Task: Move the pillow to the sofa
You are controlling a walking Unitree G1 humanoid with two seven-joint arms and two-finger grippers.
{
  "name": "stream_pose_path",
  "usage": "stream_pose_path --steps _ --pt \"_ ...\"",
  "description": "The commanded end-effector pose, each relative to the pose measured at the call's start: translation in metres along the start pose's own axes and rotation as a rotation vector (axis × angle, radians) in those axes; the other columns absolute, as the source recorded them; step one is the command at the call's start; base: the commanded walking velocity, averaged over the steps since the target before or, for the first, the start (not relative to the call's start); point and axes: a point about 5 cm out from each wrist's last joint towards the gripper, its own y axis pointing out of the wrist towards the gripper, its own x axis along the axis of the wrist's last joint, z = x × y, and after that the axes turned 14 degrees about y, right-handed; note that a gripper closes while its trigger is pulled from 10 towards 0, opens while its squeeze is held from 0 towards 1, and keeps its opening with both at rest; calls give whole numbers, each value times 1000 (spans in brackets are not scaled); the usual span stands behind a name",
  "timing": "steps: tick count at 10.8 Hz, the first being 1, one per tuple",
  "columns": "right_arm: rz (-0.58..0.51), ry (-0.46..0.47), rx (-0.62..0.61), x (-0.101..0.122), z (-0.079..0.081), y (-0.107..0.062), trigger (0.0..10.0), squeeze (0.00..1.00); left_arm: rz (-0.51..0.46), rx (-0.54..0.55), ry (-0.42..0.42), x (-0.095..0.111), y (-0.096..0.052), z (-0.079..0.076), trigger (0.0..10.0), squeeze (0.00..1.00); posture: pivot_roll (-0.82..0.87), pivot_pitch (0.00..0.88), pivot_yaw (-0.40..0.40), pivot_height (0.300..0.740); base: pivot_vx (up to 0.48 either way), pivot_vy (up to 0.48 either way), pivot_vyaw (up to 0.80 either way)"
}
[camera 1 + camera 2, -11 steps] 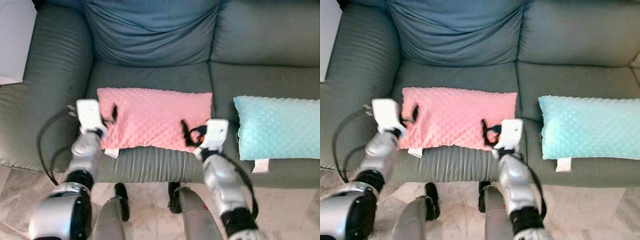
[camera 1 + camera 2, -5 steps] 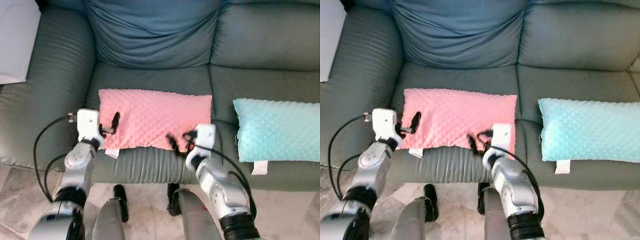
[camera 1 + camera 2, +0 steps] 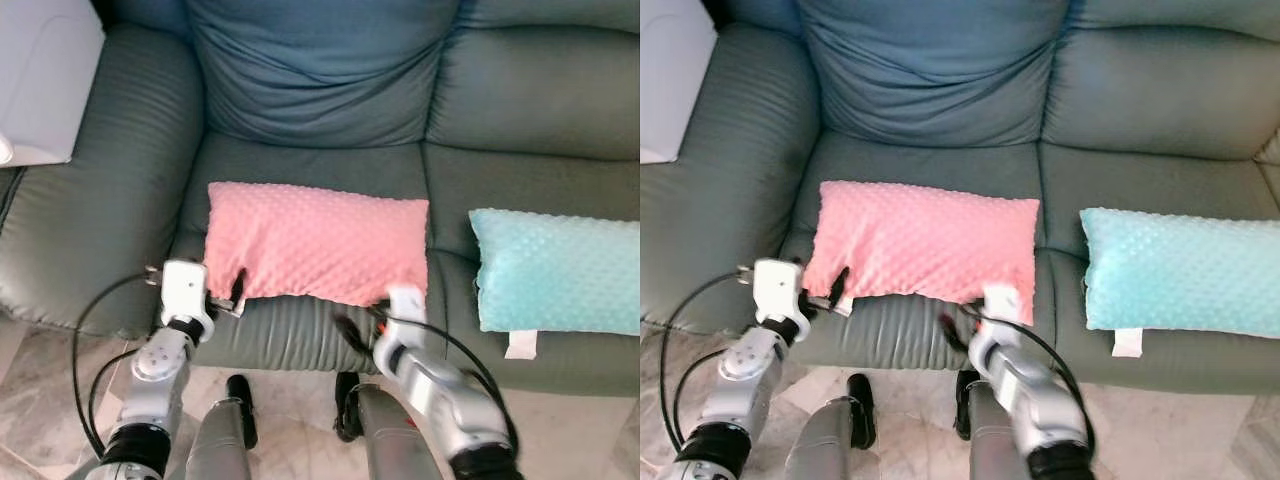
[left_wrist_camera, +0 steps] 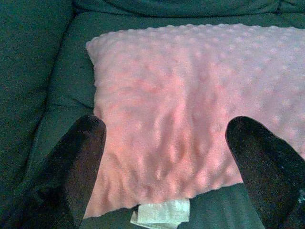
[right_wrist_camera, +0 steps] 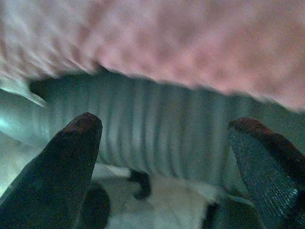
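Observation:
A pink dotted pillow [image 3: 315, 245] lies flat on the left seat of the grey-green sofa [image 3: 110, 200]. My left gripper [image 3: 225, 297] is open just in front of the pillow's front left corner, by its white label [image 4: 162, 213]. In the left wrist view the left gripper [image 4: 167, 125] has the pillow's near edge between its spread fingers, without touching it. My right gripper [image 3: 362, 322] is open, over the seat's front edge, by the pillow's front right corner. In the blurred right wrist view the right gripper [image 5: 167, 121] faces the ribbed seat front with the pillow above.
A teal pillow [image 3: 555, 270] lies on the right seat. A blue-grey back cushion [image 3: 320, 70] leans behind the pink pillow. A white object [image 3: 40, 80] sits on the sofa's left armrest. Marble floor [image 3: 50, 400] lies below, with my legs [image 3: 240, 400] close to the sofa.
Both grippers drew back off the pink pillow toward me; the right one sank lower. The pillow stays on the seat.

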Motion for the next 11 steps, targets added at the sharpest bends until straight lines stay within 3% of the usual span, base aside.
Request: stream_pose_path --steps 1,5,9,11 --pt "43 11 -72 -15 -18 -2 10000 0 25 -19 1 -3 -3 -5 10000 0 -133 341 -22 740 0 0 0" --pt "46 -12 -151 -24 -57 -4 10000 0 26 -49 2 2 -1 -11 10000 0 -127 359 -8 740 0 0 0" --pt "-121 -61 -184 8 -71 0 10000 0 31 -52 11 4 -3 -9 10000 0 -101 372 4 740 0 0 0" --pt "-160 18 -196 11 -74 1 10000 0 38 -52 19 4 -3 -8 10000 0 -100 378 8 740 0 0 0"
